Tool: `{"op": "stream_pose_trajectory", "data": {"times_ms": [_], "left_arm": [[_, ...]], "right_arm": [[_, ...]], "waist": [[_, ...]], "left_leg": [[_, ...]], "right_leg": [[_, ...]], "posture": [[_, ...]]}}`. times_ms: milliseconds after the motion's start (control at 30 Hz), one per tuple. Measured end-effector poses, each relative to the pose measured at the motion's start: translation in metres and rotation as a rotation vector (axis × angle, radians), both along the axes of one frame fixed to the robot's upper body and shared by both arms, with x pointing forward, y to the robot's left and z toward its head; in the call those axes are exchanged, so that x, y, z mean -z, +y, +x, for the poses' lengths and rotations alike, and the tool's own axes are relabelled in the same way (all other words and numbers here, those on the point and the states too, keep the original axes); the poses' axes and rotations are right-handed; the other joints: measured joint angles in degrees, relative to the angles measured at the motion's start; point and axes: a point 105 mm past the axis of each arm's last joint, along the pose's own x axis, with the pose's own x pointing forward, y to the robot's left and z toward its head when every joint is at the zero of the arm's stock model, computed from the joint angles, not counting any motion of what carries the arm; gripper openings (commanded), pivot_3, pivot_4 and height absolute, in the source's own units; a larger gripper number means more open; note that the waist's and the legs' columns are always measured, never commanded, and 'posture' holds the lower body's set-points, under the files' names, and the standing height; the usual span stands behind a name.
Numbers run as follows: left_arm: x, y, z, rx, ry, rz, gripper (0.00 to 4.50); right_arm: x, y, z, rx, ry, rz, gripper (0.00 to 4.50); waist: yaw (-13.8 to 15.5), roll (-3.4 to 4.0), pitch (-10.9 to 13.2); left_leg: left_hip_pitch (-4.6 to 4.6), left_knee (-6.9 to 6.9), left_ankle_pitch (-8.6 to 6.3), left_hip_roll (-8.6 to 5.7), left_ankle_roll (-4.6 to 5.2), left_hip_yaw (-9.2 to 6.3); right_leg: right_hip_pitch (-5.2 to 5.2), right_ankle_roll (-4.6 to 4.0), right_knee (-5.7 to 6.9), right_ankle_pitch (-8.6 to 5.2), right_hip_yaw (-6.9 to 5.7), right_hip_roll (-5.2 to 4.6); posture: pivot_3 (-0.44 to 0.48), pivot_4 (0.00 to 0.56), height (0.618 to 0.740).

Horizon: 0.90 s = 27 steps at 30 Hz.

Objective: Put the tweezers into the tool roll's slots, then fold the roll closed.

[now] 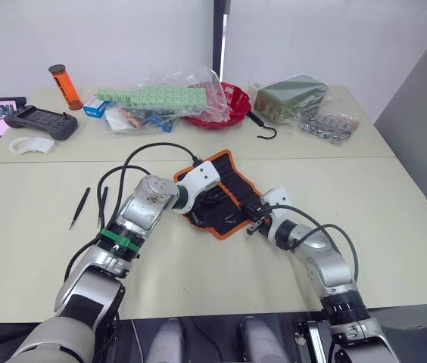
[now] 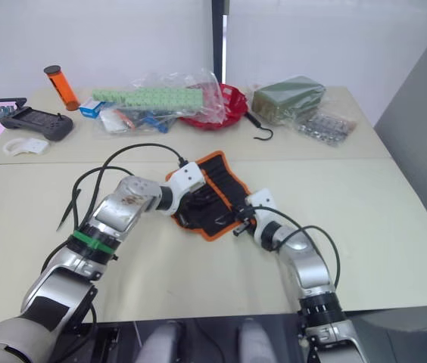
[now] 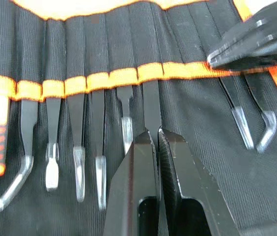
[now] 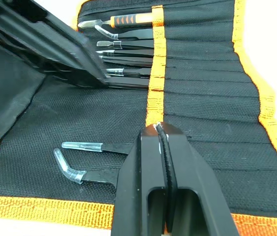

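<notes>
Both arms reach forward and inward, elbows bent, wrists angled toward each other. The left end effector [image 3: 157, 135] has its 2 black fingers pressed together, tips forward. The right end effector [image 4: 157, 129] also has its 2 fingers closed. The 2 end effectors sit near one another.

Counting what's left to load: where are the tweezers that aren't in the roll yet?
Two loose tweezers lie on the table on the robot's left, beside the left arm's black cable and well clear of the open tool roll.
</notes>
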Motion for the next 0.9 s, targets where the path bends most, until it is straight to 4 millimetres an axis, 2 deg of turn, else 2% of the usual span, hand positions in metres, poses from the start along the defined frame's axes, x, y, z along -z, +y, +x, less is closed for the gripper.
{"op": "stream_pose_trajectory", "data": {"times_ms": [333,733,900], "left_arm": [[0.004,-0.014,0.01,0.008,-0.012,0.015,0.01],[0.006,-0.017,0.013,-0.002,-0.005,0.005,0.01],[0.001,-0.016,0.015,-0.014,-0.022,-0.006,1.71]], "right_arm": [[0.001,0.0,-0.001,0.0,0.002,0.001,0.0],[0.003,0.005,-0.003,-0.023,0.009,-0.002,0.0],[0.004,0.01,-0.004,-0.045,0.013,-0.007,0.0]], "waist": [[0.0,0.0,0.0],[0.0,0.0,0.0],[0.0,0.0,0.0]], "left_leg": [[0.01,0.01,0.0,-0.01,0.0,0.0],[0.05,0.05,0.01,-0.01,0.0,0.0],[0.04,0.07,0.01,-0.01,0.0,-0.01]], "right_leg": [[0.02,0.01,0.03,0.0,0.0,0.0],[0.07,0.02,0.03,-0.01,0.0,0.0],[0.07,0.02,0.04,-0.01,0.0,0.0]], "posture": [[0.0,0.15,0.74],[0.0,0.15,0.74],[0.0,0.15,0.74]]}}
